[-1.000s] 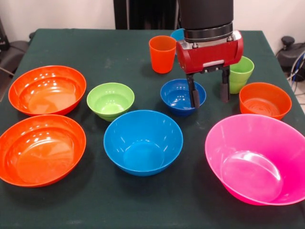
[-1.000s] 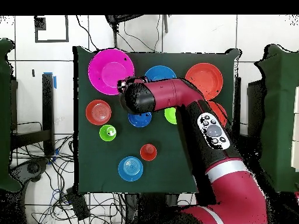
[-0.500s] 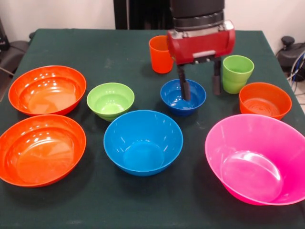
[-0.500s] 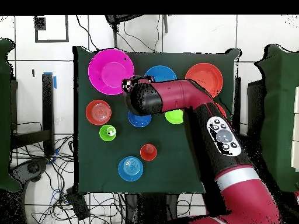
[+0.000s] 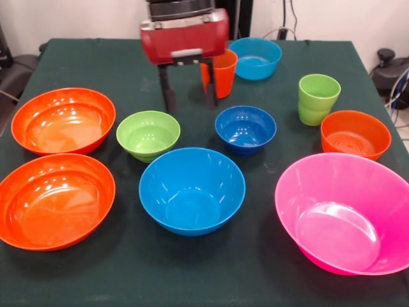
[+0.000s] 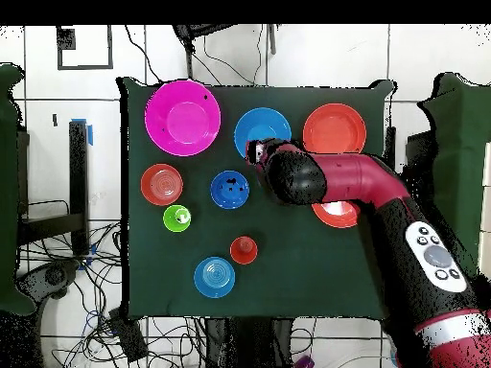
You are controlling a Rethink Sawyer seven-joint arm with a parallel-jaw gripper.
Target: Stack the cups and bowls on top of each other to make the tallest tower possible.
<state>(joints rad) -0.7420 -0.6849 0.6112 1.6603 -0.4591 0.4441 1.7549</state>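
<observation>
Now | end effector (image 5: 186, 96) spread, empty | hovering above large blue bowl, fingers pointing down

Lime green bowl (image 5: 148, 133) (overhead) hidden beneath the arm (image 6: 316, 178).

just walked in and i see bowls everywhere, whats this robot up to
The red and black arm's gripper hangs open and empty above the green table, over the large blue bowl and well in front of the orange plastic cup. Nothing is stacked yet: the large blue bowl, large pink bowl and two large orange bowls sit apart.
</observation>
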